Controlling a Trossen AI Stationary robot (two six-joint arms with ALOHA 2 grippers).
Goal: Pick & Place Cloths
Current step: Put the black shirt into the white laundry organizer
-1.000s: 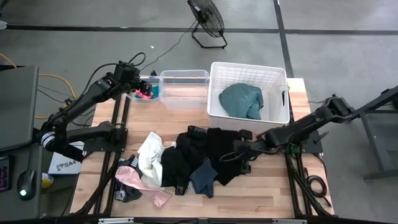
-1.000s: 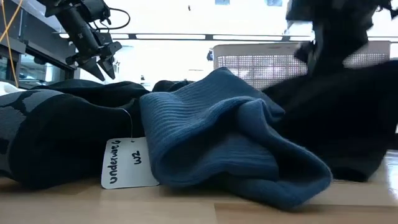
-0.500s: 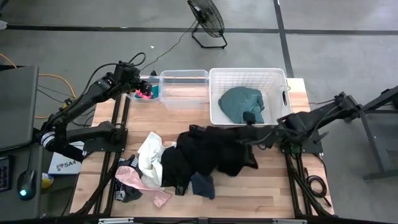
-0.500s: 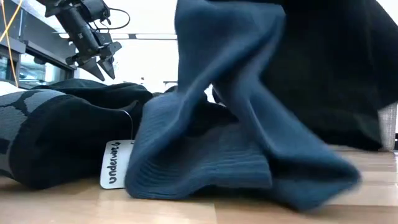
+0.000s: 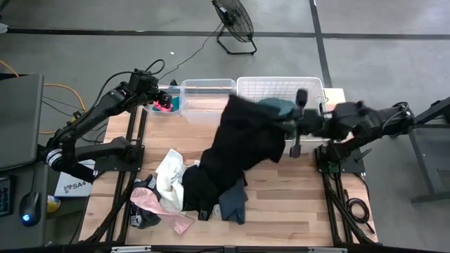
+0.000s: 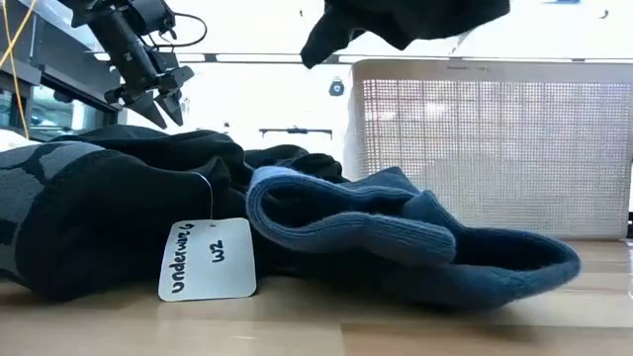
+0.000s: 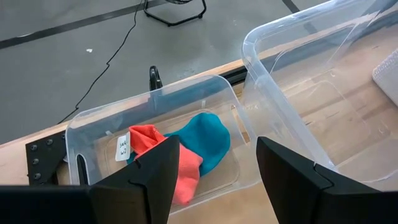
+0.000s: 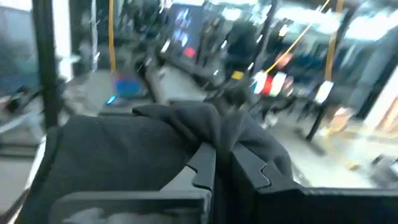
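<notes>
A black cloth [image 5: 246, 137] hangs in the air over the table's middle, with my right gripper [image 5: 288, 128] shut on it beside the white basket [image 5: 242, 84]. The low view shows its lower edge [image 6: 406, 25] high above the pile. On the table lie further black cloths [image 5: 200, 186], a navy one [image 6: 396, 237], a white one [image 5: 169, 176] and a pink one [image 5: 158, 204]. A teal cloth [image 5: 278, 107] lies in the basket. My left gripper [image 7: 217, 168] stands open over a small clear bin [image 7: 87, 134] that holds a red and a teal cloth. My right gripper pinches a bunched fold of the black cloth [image 8: 211, 124] between its two fingers [image 8: 249, 171]. The fingers point about level, toward the table's left. The cloth drapes over and below them, slack; in the low view it hangs clear of the pile.
A larger clear bin [image 5: 207, 98] stands between the small bin and the basket at the far edge. A paper tag [image 6: 208, 259] hangs from a black cloth near the front edge. Bare wood shows at the front right.
My right gripper has risen from the pile, gone toward the far edge beside the basket, and tipped from pointing down to level. The black cloth has come up with it, clear of the pile. The navy cloth was dragged up partway and has dropped back onto the table.
</notes>
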